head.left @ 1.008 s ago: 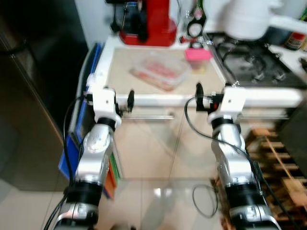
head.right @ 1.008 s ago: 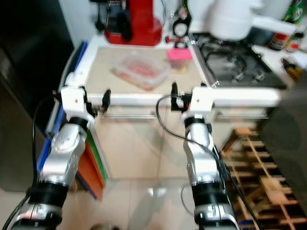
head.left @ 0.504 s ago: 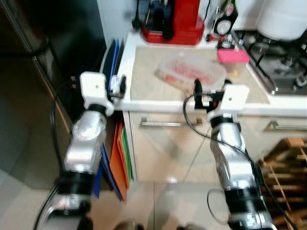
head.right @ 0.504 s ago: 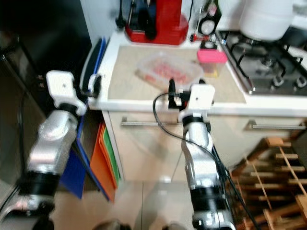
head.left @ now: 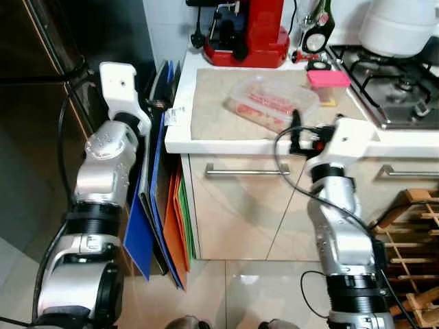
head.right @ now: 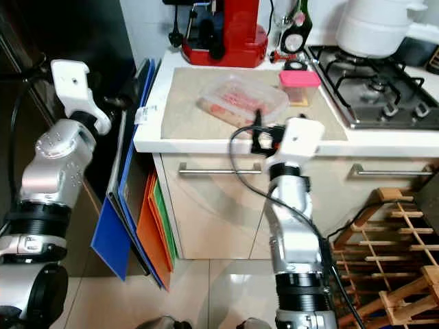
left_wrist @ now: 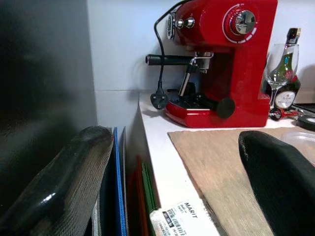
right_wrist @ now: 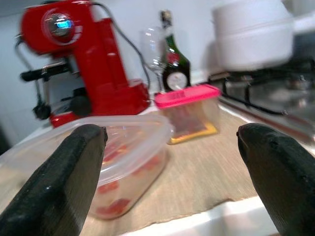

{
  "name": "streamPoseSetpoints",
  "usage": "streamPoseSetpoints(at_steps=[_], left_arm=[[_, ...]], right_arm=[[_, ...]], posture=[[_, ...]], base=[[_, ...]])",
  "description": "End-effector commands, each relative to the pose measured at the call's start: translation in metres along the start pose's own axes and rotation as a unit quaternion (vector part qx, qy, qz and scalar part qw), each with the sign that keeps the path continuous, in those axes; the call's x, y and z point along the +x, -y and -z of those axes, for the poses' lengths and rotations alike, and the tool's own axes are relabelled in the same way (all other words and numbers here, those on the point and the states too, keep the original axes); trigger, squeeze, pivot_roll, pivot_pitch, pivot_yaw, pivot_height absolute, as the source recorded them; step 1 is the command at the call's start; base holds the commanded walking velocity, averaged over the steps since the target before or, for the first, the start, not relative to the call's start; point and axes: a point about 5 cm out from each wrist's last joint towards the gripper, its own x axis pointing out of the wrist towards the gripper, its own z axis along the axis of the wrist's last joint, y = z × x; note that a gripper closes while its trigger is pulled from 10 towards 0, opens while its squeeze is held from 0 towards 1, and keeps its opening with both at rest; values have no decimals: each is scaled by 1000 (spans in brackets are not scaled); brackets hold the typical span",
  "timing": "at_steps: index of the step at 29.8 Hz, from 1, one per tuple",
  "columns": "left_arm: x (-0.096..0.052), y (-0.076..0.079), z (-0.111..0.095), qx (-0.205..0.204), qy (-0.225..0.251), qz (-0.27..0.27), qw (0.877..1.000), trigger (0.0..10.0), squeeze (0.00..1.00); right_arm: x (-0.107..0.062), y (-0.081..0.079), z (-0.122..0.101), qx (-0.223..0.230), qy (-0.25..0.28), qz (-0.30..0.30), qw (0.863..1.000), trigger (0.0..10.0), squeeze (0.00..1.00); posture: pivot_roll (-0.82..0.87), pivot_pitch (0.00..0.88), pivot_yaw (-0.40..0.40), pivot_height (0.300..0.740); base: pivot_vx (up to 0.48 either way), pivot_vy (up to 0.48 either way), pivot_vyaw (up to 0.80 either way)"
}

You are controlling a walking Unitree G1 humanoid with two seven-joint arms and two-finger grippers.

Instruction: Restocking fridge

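Your right gripper (right_wrist: 170, 162) hangs at the counter (head.left: 180, 140) edge, fingers spread wide and holding nothing, aimed at the clear tub (head.left: 271, 103) of red food lying on the beige mat (head.left: 209, 103). Expect the tub to be light, thin-walled and springy, its lid smooth and likely slippery; take it across the short sides, low on the walls, and squeeze gently. Just behind it stands the pink-lidded box (head.left: 327, 83). Further back the red coffee machine (head.left: 250, 31), a wine glass (right_wrist: 152, 49) and a bottle (right_wrist: 173, 61) crowd the wall. Your left gripper (left_wrist: 172, 182), also spread and empty, points along the counter's end, beside the dark fridge (head.left: 41, 123), where coloured boards (head.left: 161, 226) lean in the gap.
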Motion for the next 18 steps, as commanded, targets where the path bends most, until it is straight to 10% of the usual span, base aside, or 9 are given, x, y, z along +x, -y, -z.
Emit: streamPoseSetpoints(at_steps=[1,18], left_arm=[[0,4,4,-1,-11,11,1000,10000,0],[-12,17,23,-15,-35,28,999,10000,0]], right_arm=[[6,0,0,31,-12,7,999,10000,0],[39,-9,7,184,-94,-30,978,10000,0]], posture=[[-43,19,71,740],[-24,56,57,740]], base=[[0,0,0],[0,0,0]])
